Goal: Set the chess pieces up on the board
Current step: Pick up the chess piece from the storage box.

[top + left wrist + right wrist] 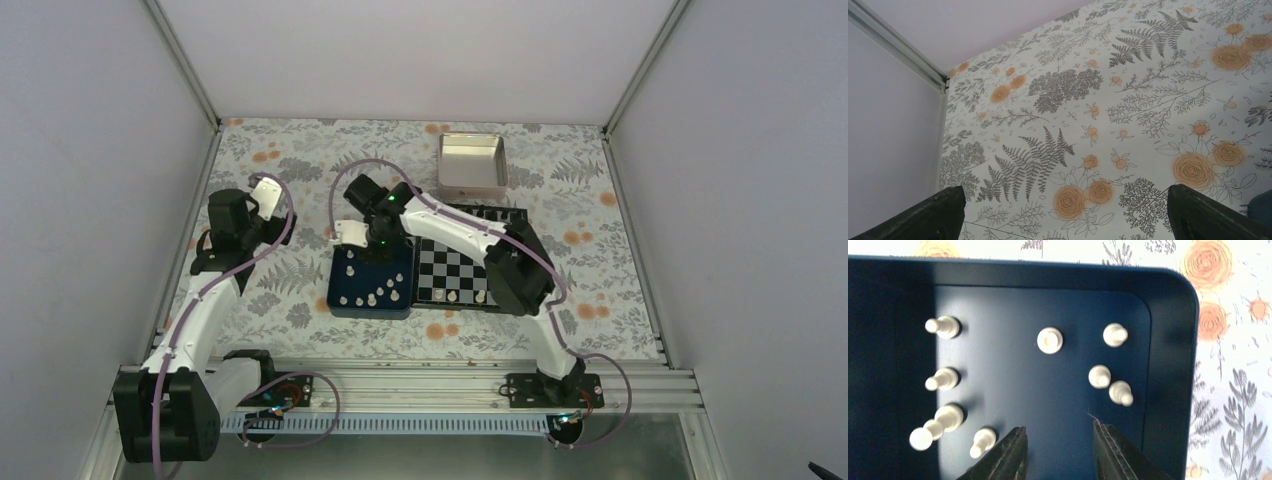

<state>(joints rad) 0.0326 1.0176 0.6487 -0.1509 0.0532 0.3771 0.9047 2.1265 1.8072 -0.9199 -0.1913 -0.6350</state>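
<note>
While a few pieces [455, 297] are being shown standing along the near row of the board [452, 262], the task is being judged as well under way. About eight more pieces are lying in the blue tray [370, 312] just beside the board's left edge and are waiting to be carried across. The right gripper [375, 245] is being held over the tray, its jaws partly spread with nothing between them. The left gripper [265, 190] is being shown well off to the left, its jaws spread wide and empty. The board and both arms are being shown only from above. The right wrist view is picking out the tray's pieces one by one, some upright and some tilted, with bare tray floor ahead of the fingers [1008, 455]. The left wrist view is being filled mostly by flowered cloth [1088, 100].
</note>
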